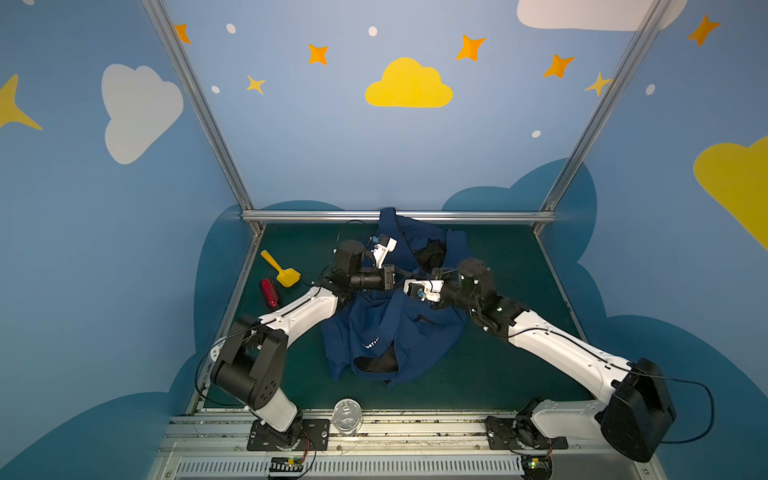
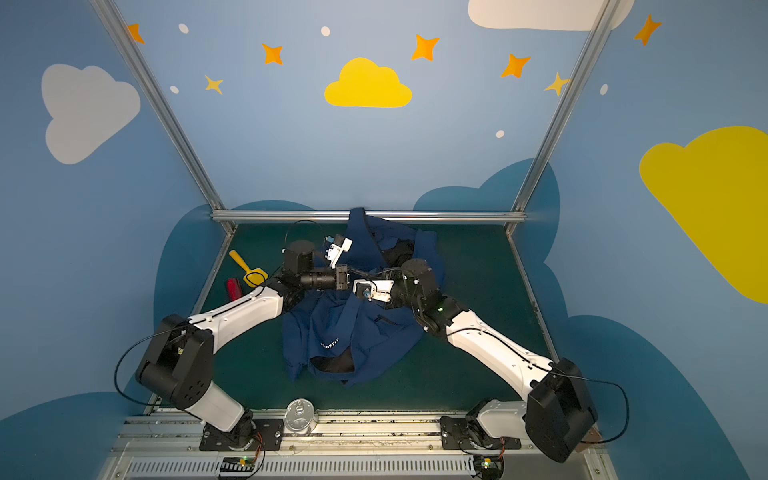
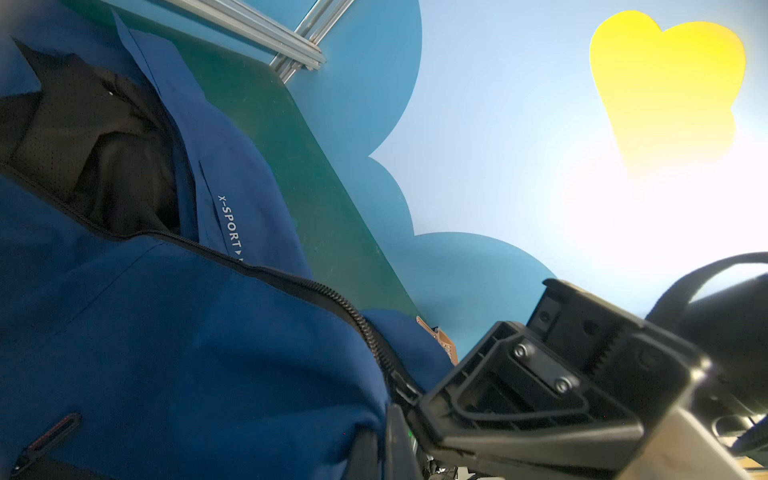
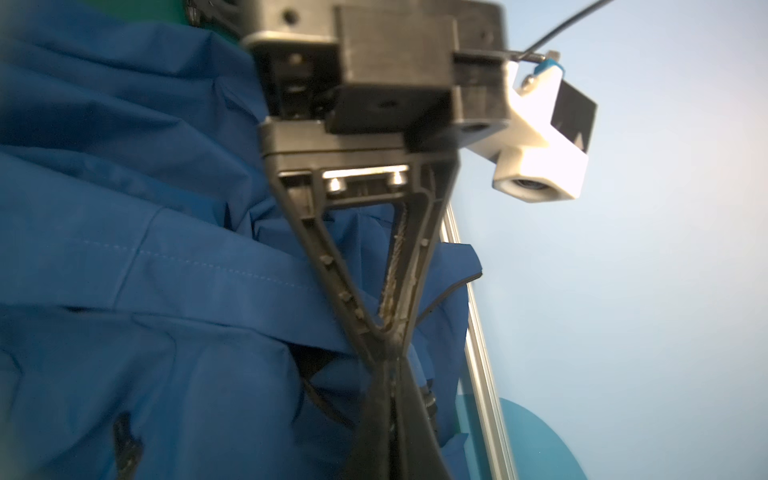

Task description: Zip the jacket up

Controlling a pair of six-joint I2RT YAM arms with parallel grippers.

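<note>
The navy jacket lies crumpled in the middle of the green table, its black lining showing. Its front zipper is open above the slider. Both grippers meet over the jacket's middle. My left gripper is shut on a fold of jacket fabric right beside the zipper. My right gripper is shut, its tips at the zipper slider. In the right wrist view the left gripper's fingers come down to touch mine tip to tip.
A yellow scoop and a red cylinder lie at the table's left edge. A clear cup stands at the front rail. An aluminium frame bar runs along the back, with the jacket's far end against it.
</note>
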